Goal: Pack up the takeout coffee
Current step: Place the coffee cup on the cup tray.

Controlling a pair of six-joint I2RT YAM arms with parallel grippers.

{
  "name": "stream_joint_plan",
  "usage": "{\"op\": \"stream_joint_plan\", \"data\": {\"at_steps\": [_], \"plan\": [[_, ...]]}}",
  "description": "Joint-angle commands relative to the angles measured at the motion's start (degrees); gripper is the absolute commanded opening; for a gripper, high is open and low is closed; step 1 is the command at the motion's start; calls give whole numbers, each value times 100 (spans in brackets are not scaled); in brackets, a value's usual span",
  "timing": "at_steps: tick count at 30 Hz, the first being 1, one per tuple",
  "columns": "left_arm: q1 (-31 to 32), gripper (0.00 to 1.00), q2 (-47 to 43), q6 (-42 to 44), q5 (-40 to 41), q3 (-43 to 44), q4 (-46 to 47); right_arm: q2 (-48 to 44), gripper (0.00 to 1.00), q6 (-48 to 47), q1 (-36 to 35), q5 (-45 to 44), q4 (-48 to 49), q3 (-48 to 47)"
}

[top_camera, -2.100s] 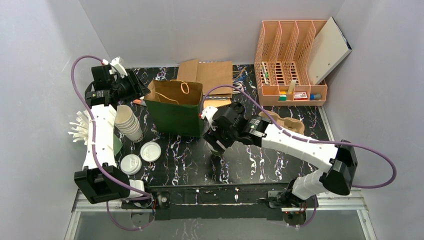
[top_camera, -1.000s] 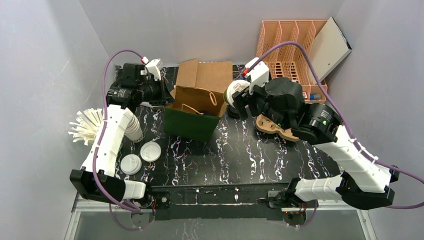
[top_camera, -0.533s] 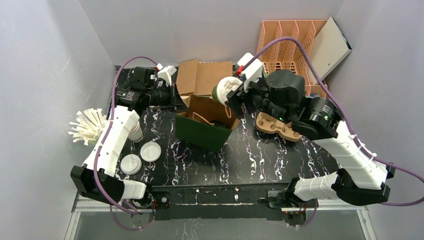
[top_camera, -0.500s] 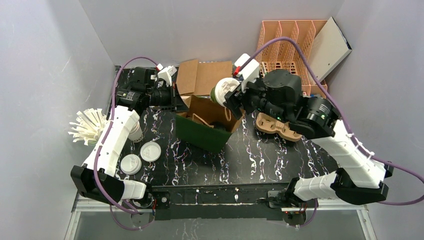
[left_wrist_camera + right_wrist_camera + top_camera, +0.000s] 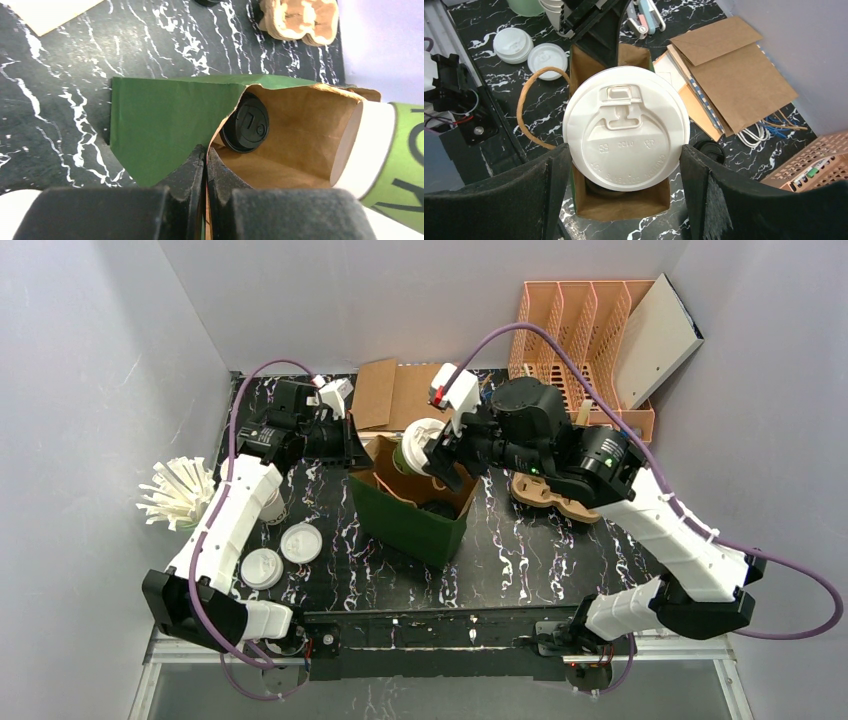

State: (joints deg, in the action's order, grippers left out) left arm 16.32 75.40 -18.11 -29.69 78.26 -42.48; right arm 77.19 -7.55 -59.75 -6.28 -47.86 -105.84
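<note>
Cup into bag
R end effector clamps cup, L end effector pinches bag rim; lower upright, clear black lid inside.

Cup at bag mouth, carrier to its right.

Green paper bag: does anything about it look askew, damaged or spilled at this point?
Yes, mildly. The green paper bag sits turned at an angle to the table edge, its rim creased where the left jaws, shut, pinch one wall. The white-lidded cup in the right jaws hangs tilted at the mouth. No spill shows.
</note>
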Motion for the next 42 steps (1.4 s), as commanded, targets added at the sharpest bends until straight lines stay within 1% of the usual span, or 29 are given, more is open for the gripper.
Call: {"op": "stream_joint_plan", "data": {"at_steps": [1,4,8,12,14,16,19,26,36,42], "plan": [[28,3,-420,181,638,56,-62,219,67,-5,-33,334,296,-169],[22,7,-612,217,854,13,96,303,67,32,-53,428,376,-5],[30,13,-742,287,845,-88,243,370,67,106,-65,506,575,256],[43,20,-743,341,847,-193,243,574,67,161,-78,592,641,301],[55,21,-777,349,919,-215,249,707,66,190,-82,593,650,286],[63,19,-848,365,1068,-222,264,831,66,236,-119,593,661,281],[73,11,-971,444,1226,-221,267,995,65,318,-143,532,696,290],[95,0,-1060,631,1208,-286,320,1327,64,418,-232,225,732,346],[132,0,-1157,788,1136,-457,406,1881,64,561,-248,90,440,76],[135,0,-1279,804,1143,-582,546,1937,64,584,-248,189,425,47]]}}
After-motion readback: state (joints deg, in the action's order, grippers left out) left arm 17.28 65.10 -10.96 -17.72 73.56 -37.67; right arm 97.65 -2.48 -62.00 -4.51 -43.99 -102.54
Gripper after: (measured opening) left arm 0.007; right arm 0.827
